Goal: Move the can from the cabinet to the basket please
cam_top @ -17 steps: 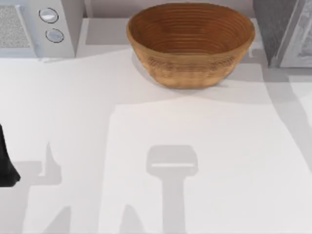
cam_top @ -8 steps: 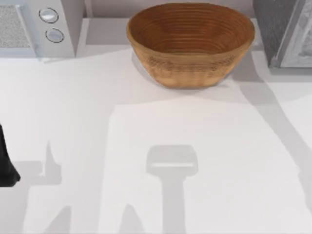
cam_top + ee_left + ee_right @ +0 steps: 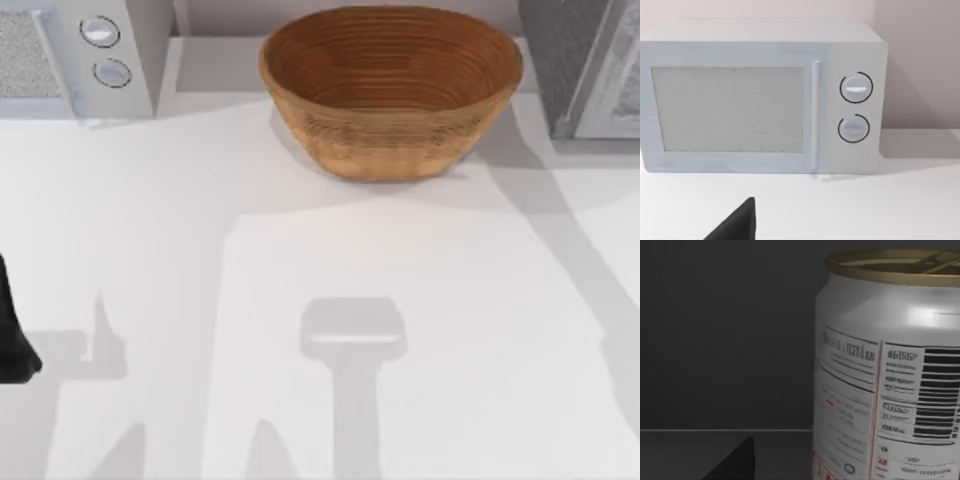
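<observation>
The can (image 3: pixel 885 375) fills the right wrist view at very close range: silver-white, upright, with a gold rim, fine print and small red marks. It stands on a shelf in a dark interior. A dark part of my right gripper (image 3: pixel 735 465) shows just beside the can's base. The cabinet (image 3: pixel 585 65), dark grey and speckled with a paler door panel, stands at the table's far right corner. The brown woven basket (image 3: pixel 392 130) sits at the back centre with nothing in it. My left gripper (image 3: pixel 737 225) stays parked at the table's left edge, where its arm (image 3: pixel 14 335) shows dark.
A light-grey microwave (image 3: pixel 70 55) with two round knobs stands at the back left, and the left wrist view faces its door (image 3: pixel 727 110). The white table (image 3: pixel 320 260) carries arm shadows across its middle and right side.
The shadow on the right side of the table has shifted left toward the basket and narrowed. The basket, the microwave and my left arm have not moved.
</observation>
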`<action>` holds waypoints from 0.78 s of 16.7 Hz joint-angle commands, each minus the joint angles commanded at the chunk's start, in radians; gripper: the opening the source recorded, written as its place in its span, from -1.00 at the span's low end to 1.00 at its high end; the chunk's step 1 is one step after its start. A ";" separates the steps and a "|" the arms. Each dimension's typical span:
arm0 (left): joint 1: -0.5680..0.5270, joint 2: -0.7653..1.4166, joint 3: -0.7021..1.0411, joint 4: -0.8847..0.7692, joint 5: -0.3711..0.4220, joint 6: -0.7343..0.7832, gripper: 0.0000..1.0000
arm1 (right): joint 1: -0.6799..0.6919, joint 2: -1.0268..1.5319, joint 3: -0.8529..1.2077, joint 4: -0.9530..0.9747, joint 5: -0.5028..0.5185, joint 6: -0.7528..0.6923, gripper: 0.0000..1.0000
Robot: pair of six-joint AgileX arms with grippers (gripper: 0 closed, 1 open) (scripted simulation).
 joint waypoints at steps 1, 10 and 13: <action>0.000 0.000 0.000 0.000 0.000 0.000 1.00 | -0.008 0.030 0.034 -0.005 -0.008 0.000 1.00; 0.000 0.000 0.000 0.000 0.000 0.000 1.00 | -0.045 0.153 0.176 -0.023 -0.043 0.000 1.00; 0.000 0.000 0.000 0.000 0.000 0.000 1.00 | -0.045 0.153 0.176 -0.023 -0.043 0.000 0.55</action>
